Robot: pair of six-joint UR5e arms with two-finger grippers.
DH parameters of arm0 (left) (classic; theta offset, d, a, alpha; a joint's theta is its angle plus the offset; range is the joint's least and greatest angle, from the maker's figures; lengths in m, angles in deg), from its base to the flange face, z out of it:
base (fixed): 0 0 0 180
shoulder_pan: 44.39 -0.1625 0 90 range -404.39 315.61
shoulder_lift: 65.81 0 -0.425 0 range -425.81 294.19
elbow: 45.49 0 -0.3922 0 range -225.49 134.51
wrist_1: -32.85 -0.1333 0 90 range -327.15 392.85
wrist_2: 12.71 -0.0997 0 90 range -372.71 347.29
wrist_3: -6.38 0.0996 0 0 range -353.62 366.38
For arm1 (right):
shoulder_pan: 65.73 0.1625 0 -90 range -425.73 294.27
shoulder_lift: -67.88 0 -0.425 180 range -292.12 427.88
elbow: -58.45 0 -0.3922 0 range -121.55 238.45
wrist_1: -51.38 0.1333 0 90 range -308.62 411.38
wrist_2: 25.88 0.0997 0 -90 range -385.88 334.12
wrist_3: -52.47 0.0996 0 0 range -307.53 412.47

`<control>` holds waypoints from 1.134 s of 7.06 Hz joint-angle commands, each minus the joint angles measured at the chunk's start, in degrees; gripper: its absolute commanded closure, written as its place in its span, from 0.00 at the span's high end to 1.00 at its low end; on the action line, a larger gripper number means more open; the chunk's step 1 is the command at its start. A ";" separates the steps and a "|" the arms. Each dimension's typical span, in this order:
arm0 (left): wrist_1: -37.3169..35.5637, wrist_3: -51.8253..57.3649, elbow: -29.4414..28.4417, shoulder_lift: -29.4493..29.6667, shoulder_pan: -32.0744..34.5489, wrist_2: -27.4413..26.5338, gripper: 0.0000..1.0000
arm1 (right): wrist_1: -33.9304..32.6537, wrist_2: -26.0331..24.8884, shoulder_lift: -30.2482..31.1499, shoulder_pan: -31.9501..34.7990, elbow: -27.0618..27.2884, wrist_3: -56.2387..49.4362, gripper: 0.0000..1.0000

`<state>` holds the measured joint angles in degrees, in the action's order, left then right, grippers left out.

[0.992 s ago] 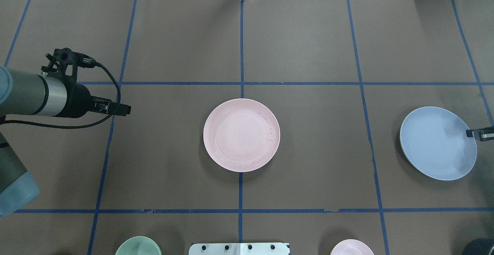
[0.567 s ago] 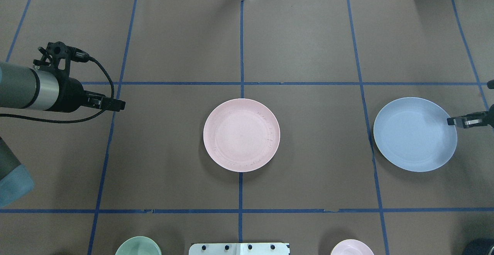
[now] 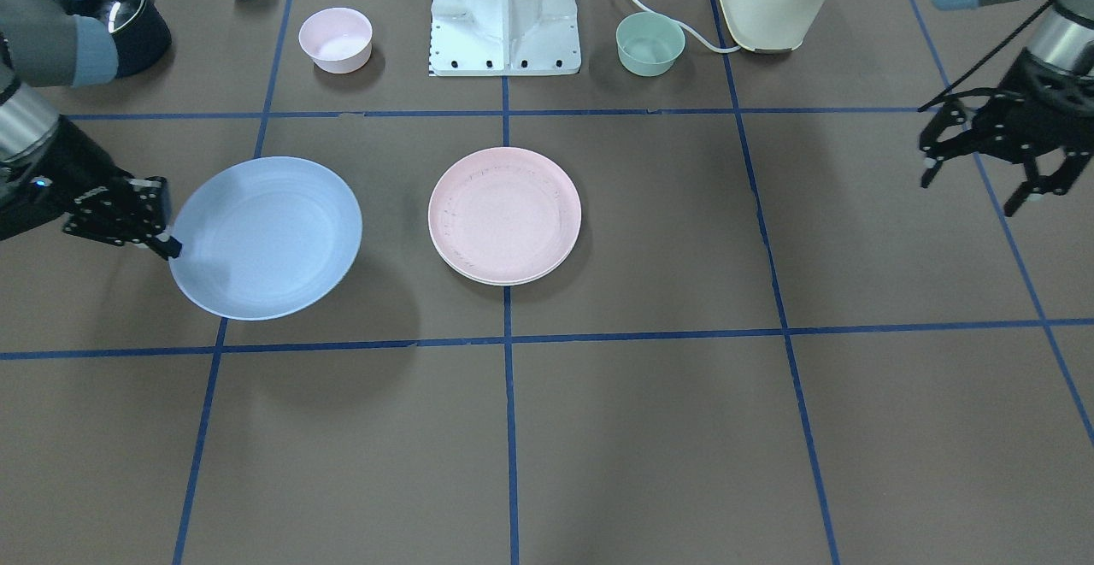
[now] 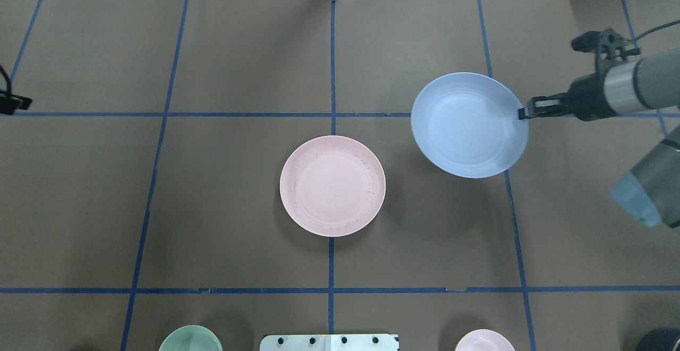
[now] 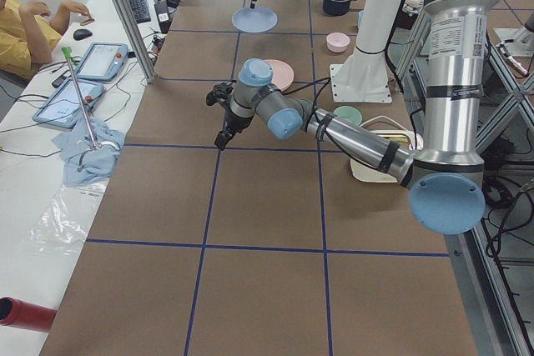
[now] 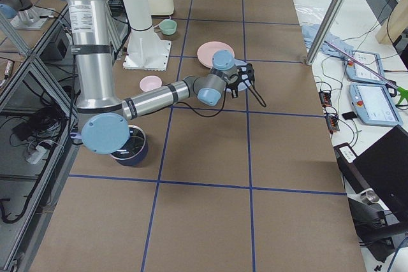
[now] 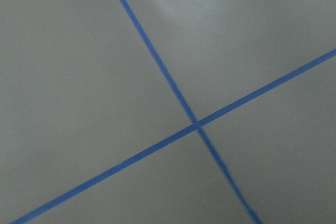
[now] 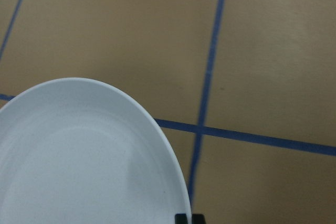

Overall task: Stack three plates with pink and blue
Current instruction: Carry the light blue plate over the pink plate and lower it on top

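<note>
The right gripper (image 4: 523, 113) was clamped on the rim of the blue plate (image 4: 467, 125), pinching it at the edge on the robot's right side. That plate was up off the table (image 4: 239, 207), its shadow falling loose on the brown paper beside it, and it hung to the right of the centre line and a little farther out from the robot than the pink plate (image 4: 332, 185). The 2 were near each other, not touching.

From across the table, the same grip showed plainly: right gripper (image 3: 167, 244) at the plate's edge, blue plate (image 3: 265, 236) slightly tilted. The pink plate (image 3: 504, 223) sat flat at the middle tape crossing, and no other plate showed beneath it, so the 2 were not yet stacked.

The wrist camera on the right arm saw the blue plate (image 8: 79, 156) filling its lower left, with a dark fingertip (image 8: 189, 219) at the bottom edge.

Over on the other side, the left gripper (image 3: 974, 180) hung with its fingers spread wide, holding nothing, well apart from every plate. Its wrist camera showed only a blue tape cross (image 7: 195, 123) on the paper.

Along the robot's edge of the table stood the small pink bowl (image 3: 335, 39) and the mint-green bowl (image 3: 649, 44), either side of the white base mount (image 3: 504, 14).
</note>
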<state>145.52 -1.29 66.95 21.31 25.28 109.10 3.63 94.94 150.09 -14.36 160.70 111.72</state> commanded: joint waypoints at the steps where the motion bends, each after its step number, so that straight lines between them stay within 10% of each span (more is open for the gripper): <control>1: -0.17 10.03 -2.83 -1.87 7.14 1.76 1.00 | -8.51 -14.23 -11.22 -13.26 0.58 11.63 0.00; 4: -0.17 9.95 -2.93 -2.04 7.24 1.76 1.00 | -15.26 -26.48 -15.05 -25.50 1.73 14.83 0.00; 8: 0.01 9.60 -3.01 -2.31 7.24 1.85 1.00 | -18.05 -27.74 -15.06 -27.20 2.33 14.76 0.00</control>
<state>145.46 8.44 63.99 19.02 32.51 110.94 -12.75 67.28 135.10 -41.42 162.56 126.49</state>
